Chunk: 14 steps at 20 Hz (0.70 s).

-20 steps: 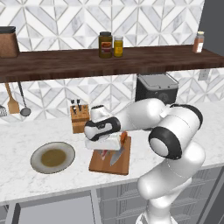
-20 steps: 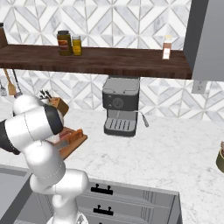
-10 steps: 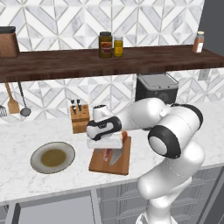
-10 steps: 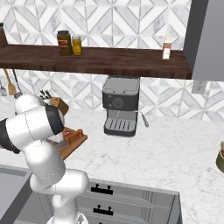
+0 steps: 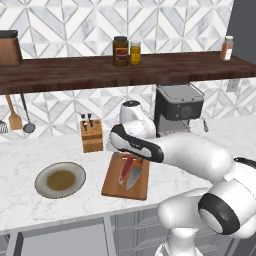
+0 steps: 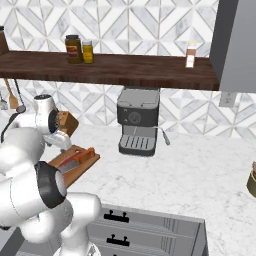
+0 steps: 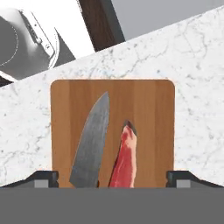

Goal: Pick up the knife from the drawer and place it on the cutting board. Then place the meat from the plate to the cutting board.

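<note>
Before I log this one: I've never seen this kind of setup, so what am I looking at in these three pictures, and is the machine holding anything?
It is a rendered kitchen with one white robot arm on a driving base. Two pictures come from cameras on the base, behind the arm to its left and right; the third looks along the hand.

On the marble counter lies a brown cutting board. On it, side by side, are the knife and the strip of red meat. The hand camera looks straight at them. Beside the board sits the plate, with nothing on it. Behind stand a knife block and a coffee machine, under a shelf with jars.

The fingers sit wide apart at the bottom corners of the hand view, over the board, holding nothing. Both items seem to be in place.
</note>
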Tool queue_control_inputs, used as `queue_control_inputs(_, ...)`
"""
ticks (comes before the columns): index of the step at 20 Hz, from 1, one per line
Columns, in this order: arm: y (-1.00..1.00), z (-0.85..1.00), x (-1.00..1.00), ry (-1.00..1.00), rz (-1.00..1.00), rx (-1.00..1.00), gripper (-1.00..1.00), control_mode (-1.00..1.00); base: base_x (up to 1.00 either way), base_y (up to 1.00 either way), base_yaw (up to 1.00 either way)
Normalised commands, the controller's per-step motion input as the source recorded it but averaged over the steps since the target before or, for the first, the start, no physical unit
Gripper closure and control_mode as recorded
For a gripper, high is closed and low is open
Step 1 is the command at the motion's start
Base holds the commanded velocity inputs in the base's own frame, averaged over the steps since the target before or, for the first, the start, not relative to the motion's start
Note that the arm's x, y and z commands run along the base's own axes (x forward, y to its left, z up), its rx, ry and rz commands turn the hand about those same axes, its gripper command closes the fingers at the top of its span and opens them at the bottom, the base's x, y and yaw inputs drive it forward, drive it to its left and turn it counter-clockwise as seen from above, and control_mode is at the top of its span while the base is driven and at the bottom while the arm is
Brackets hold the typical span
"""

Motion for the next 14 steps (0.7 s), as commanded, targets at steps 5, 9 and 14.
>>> queue_control_inputs(5, -0.82, 1.0, -1.0, -0.67, 0.04, 0.28, -1.0, -1.0, 0.0, 0.0, 0.0)
queue_control_inputs(9, -0.99, 1.0, -1.0, -0.65, 0.01, 0.23, -1.0, -1.0, 0.0, 0.0, 0.0)
queue_control_inputs(14, -1.0, 0.89, -0.95, -0.66, 0.0, 0.21, -1.0, -1.0, 0.0, 0.0, 0.0)
